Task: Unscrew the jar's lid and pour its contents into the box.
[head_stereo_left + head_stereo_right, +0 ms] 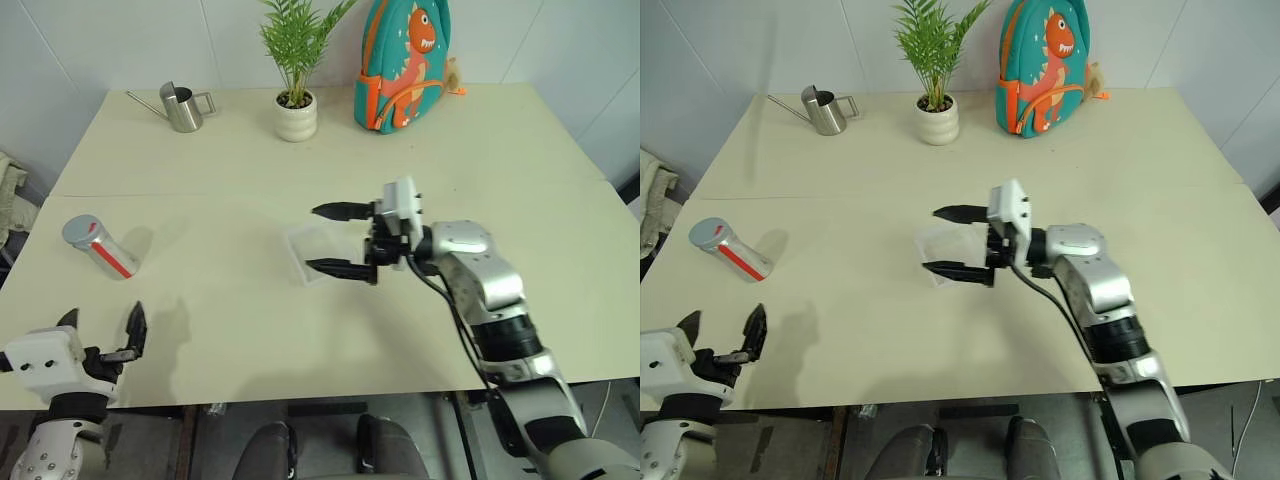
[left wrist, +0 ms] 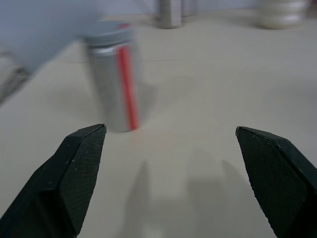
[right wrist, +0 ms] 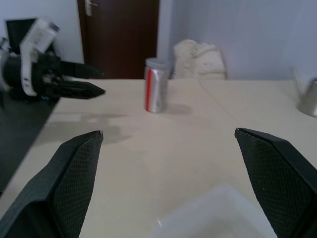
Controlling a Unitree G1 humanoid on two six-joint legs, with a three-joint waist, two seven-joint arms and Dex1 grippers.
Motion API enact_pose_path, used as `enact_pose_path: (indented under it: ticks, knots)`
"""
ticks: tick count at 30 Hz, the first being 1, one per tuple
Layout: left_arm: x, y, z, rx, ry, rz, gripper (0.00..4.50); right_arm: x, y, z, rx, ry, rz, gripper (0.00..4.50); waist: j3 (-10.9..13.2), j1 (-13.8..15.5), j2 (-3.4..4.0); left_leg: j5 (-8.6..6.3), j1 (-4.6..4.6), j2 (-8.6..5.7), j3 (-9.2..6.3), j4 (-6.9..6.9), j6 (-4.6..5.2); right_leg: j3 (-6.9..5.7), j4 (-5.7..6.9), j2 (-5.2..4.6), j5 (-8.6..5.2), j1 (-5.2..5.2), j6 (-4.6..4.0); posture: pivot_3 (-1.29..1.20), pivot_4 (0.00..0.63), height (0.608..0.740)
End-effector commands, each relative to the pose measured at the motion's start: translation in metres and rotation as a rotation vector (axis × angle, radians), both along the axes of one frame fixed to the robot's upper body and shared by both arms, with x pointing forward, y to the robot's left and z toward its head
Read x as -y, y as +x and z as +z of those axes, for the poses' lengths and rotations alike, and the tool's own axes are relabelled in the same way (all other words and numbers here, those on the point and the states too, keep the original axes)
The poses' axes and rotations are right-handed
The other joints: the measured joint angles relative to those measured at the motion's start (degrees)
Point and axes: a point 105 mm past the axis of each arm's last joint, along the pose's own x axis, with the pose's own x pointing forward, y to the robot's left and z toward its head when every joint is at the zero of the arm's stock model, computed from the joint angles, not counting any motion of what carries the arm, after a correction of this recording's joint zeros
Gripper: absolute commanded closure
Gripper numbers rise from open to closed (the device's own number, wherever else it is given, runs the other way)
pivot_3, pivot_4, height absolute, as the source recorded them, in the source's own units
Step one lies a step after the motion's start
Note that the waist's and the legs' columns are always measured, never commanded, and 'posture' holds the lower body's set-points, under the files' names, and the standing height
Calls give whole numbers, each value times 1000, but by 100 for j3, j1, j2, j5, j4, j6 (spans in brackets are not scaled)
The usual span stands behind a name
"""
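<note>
Left eye view: jar (image 1: 100,247) upright, silvery, red stripe, grey lid (image 1: 79,230).

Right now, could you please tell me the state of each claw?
Left claw: open, holding nothing.
Right claw: open above the box, holding nothing.

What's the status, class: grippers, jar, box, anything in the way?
Left gripper open, short of the jar. Lid on. Right gripper open over the box. Nothing between.
</note>
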Motion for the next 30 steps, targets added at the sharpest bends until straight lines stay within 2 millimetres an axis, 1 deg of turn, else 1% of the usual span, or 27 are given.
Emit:
enact_pose_path:
  ticks: [1, 5, 7, 11, 16, 19, 30]
  knots:
    - [-5, 6, 11, 54, 46, 119, 37, -12, -5, 12, 53, 29, 41, 0, -4, 16, -8, 0, 0, 0, 0, 2, 1, 0, 0, 0, 2, 0, -3, 0, 150, 740]
    - [-8, 22, 12, 82, 43, 170, 37, -17, -5, 11, 51, 32, 55, 0, -7, 8, -11, 3, 0, 2, 1, 1, -6, 1, 3, 3, 4, -4, -6, 0, 150, 740]
    - [-9, 34, 12, 96, 40, 176, 37, -21, -6, 13, 57, 41, 60, 0, -8, -27, -13, 5, -2, 4, 3, 1, -15, 1, 16, 7, 4, -5, -5, 0, 150, 740]
    - [-18, 51, 11, 104, 40, 222, 37, -26, -8, 18, 64, 59, 61, 0, -8, -60, -13, 0, -14, 8, 5, -1, -19, -8, 13, 12, 5, -13, -5, 0, 150, 740]
    - [-22, 77, 15, 124, 41, 212, 37, -28, -9, 21, 67, 70, 58, 0, -9, -54, -16, -4, -16, 8, 16, -1, -18, -20, 12, 10, 5, -18, -4, 0, 150, 740]
    - [-26, 84, 17, 137, 43, 224, 37, -28, -10, 21, 67, 74, 55, 0, -10, -56, -16, -5, -16, 6, 21, -1, -17, -25, 11, 5, 5, -18, -3, 0, 150, 740]
    - [-57, 110, 35, 183, 84, 289, 37, -23, -12, 20, 52, 85, 22, 0, -10, -57, -17, -7, -16, 11, 29, -2, -19, -42, 10, 3, 6, -21, -3, 0, 150, 740]
